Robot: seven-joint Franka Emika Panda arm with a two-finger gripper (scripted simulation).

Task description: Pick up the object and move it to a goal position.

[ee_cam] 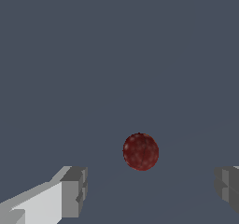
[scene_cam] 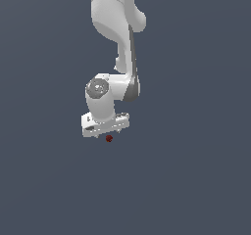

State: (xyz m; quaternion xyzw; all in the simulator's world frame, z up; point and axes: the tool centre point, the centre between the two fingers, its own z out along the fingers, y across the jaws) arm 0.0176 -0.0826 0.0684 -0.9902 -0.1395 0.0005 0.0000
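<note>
The gripper (ee_cam: pixel 149 192) is wide open, hanging just over the little red ball (ee_cam: pixel 140 151). The ball sits between the fingers (ee_cam: pixel 74 190), not grabbed yet. Next I think it should go down and squeeze.

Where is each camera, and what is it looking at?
Exterior view: sits off the arm, its exact spot unknown, and faces the white robot arm, whose gripper hangs just above a tiny dark red ball.
Wrist view: rides on the wrist, looking out past two open grey fingers at the ball.
Shared: both show the ball and the plain grey background.
</note>
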